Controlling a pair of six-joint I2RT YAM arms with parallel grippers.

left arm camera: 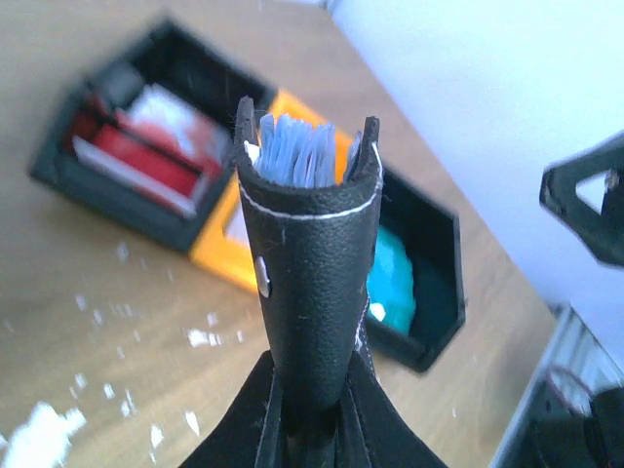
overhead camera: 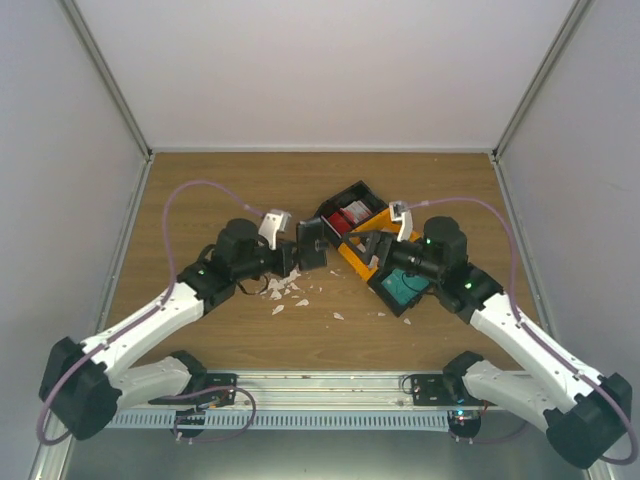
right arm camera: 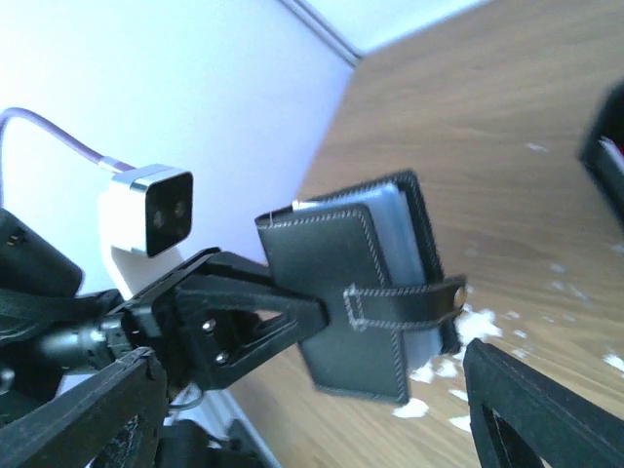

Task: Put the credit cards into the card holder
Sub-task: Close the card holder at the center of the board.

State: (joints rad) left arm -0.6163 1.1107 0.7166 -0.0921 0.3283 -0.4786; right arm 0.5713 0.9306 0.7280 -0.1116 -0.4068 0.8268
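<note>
Aloft, card holder (right arm camera: 363, 292) pinched in left end effector (right arm camera: 290, 314), right end effector (overhead camera: 373, 249) nearby

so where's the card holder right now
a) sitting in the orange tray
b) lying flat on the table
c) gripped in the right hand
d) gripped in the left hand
d: the right wrist view shows the left hand clamped on one edge of the black card holder, holding it up off the table.
</note>
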